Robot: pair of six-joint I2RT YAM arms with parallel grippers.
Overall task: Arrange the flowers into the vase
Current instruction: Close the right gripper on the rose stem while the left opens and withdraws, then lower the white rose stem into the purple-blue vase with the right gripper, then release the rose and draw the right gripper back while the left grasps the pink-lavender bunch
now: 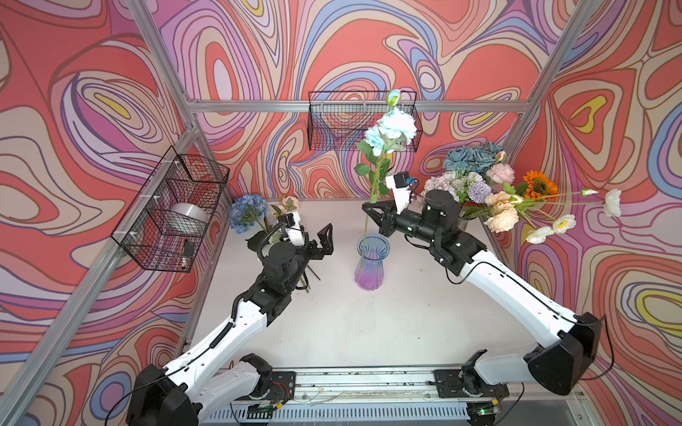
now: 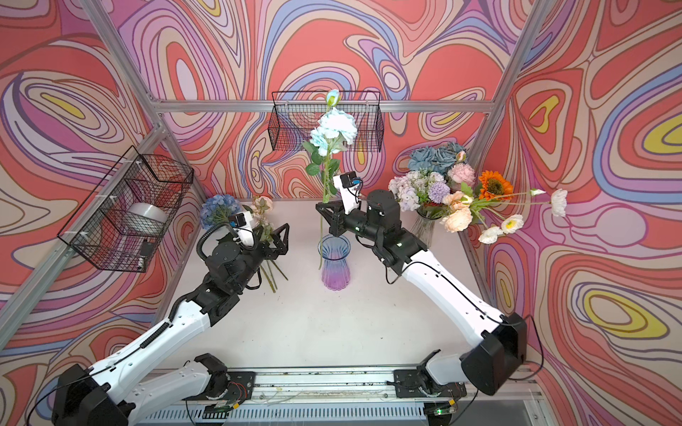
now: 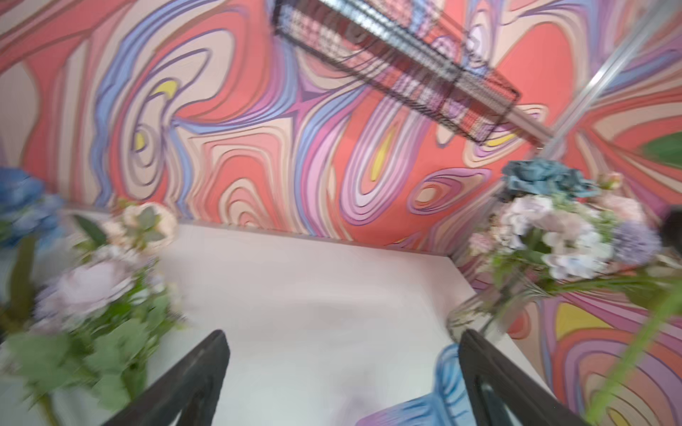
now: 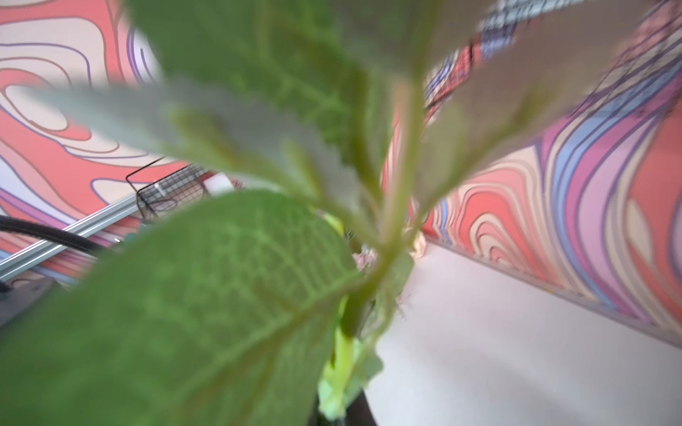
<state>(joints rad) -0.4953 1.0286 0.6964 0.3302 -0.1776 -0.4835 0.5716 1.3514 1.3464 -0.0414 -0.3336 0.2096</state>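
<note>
Pale-blue spray [image 1: 395,124] upright, blooms up

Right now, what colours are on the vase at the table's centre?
The vase is blue at the rim, fading to pink-purple below; clearest in a top view.

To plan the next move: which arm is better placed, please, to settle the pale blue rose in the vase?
Right. The right gripper is shut on the pale blue rose, its stem upright, not yet in the vase; the left gripper is open, empty.

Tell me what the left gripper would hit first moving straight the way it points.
Likely only bare table, then the back wall; the vase sits just beside the left gripper, depth unclear.
</note>
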